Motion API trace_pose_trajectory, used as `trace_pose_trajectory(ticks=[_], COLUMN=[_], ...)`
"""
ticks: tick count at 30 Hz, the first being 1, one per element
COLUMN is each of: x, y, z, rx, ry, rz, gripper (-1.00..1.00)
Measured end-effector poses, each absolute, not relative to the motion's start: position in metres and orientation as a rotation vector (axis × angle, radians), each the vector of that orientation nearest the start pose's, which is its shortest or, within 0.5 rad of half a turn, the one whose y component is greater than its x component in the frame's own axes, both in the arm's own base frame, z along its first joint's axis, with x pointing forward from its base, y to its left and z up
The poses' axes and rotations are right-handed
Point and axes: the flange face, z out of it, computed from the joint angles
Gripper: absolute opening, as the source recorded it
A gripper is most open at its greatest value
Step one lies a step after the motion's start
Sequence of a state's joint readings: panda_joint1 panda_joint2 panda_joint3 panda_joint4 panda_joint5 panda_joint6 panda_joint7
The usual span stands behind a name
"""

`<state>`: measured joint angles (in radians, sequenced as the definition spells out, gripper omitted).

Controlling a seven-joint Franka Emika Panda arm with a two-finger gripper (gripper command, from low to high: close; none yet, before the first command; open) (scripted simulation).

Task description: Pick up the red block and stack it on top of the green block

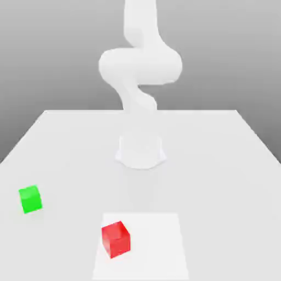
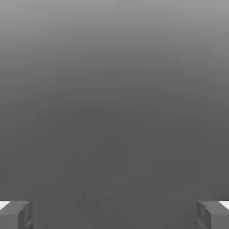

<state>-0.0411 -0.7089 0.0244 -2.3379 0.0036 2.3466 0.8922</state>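
Observation:
In the exterior view, the red block [image 1: 116, 239] sits on the white table near the front edge, slightly toward the exterior view's left of centre. The green block [image 1: 31, 198] rests on the table far to the exterior view's left, apart from the red one and a little further back. In the hand view my gripper [image 2: 114, 214] is open: its two grey fingertips [image 2: 15, 214] stand far apart with nothing between them. Beyond them I see plain grey background, with no block.
The arm's white base [image 1: 140, 151] stands in the middle of the table [image 1: 219, 164], behind both blocks, and the arm rises out of the top of the picture. A brighter square patch [image 1: 159, 247] on the tabletop lies under the red block.

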Motion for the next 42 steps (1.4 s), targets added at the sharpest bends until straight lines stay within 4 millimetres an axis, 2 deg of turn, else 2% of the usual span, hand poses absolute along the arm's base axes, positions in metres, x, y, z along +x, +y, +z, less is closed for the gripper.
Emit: trace_pose_trajectory(ticks=[2,5,8,11,16,21,27,28,35,40,41,42], x=[0.407,0.435,0.453,0.461,0.453,0.423,0.417,0.416,0.416,0.417,0.415,0.412], y=[-0.008,-0.016,-0.026,-0.036,-0.049,-0.057,-0.056,-0.056,-0.056,-0.056,-0.06,-0.076], z=[0.622,0.558,0.494,0.428,0.322,0.225,0.152,0.146,0.147,0.196,0.205,0.209], rx=[-2.41,-2.373,-2.32,-2.253,-2.106,-1.916,-1.883,-1.884,-1.882,-1.882,-1.883,-1.875], ry=[1.322,1.513,1.701,1.886,2.186,2.469,2.513,2.513,2.513,2.514,2.515,2.523], rz=[-0.837,-0.711,-0.584,-0.459,-0.247,-0.037,0.001,0.0,-0.002,-0.002,-0.003,-0.006], gripper=[0.0,0.0,0.0,0.0,0.0,0.0,0.0,-1.0,-1.0,-1.0,-1.0,-1.0])
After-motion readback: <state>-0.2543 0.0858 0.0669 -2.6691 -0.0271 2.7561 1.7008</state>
